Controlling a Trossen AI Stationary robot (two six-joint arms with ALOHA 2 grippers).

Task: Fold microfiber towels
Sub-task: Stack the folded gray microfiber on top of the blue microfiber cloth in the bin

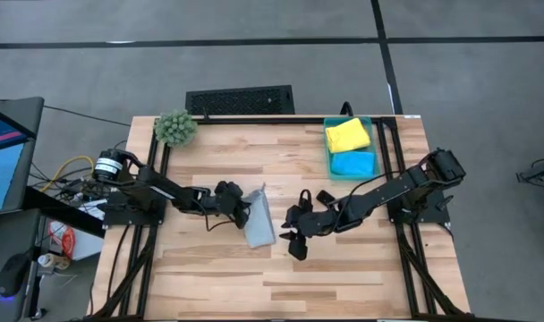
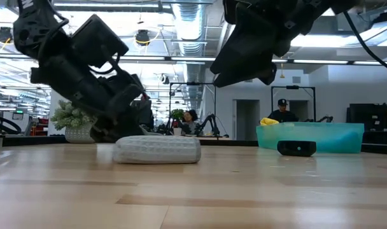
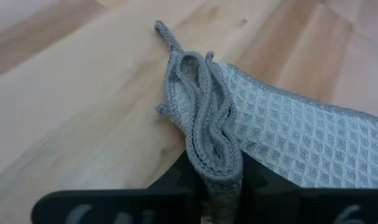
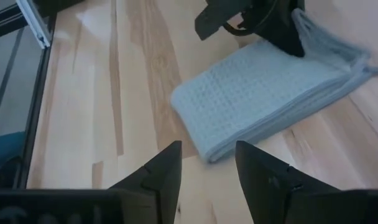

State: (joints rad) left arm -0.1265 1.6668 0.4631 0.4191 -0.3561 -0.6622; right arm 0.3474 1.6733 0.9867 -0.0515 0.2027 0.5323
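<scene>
A pale grey microfiber towel [image 1: 259, 222] lies folded into a narrow strip on the middle of the table, also in the low view [image 2: 158, 149] and the right wrist view [image 4: 263, 93]. My left gripper [image 1: 242, 209] is shut on the towel's left long side. My right gripper [image 1: 294, 240] hangs open just right of the towel, above the table, with nothing between its fingers [image 4: 167, 171]. A yellow towel [image 1: 347, 134] and a bright blue towel [image 1: 353, 164] lie in a teal bin [image 1: 372, 143] at the far right. My left gripper pinches the stacked edges [image 3: 214, 158] of the folded grey towel between its two fingers, several layers together. The fingers come from the table's left, slanting down, across the towel's long side. The pinched edges stand up bunched; the rest of the towel lies flat on the table.
A fuzzy green plant [image 1: 175, 128] stands at the far left corner. A small black block [image 2: 296, 147] sits on the table in front of the bin. A dark grille [image 1: 240, 99] lies beyond the far edge. Bare wood spreads along the table's near side [image 1: 281, 286].
</scene>
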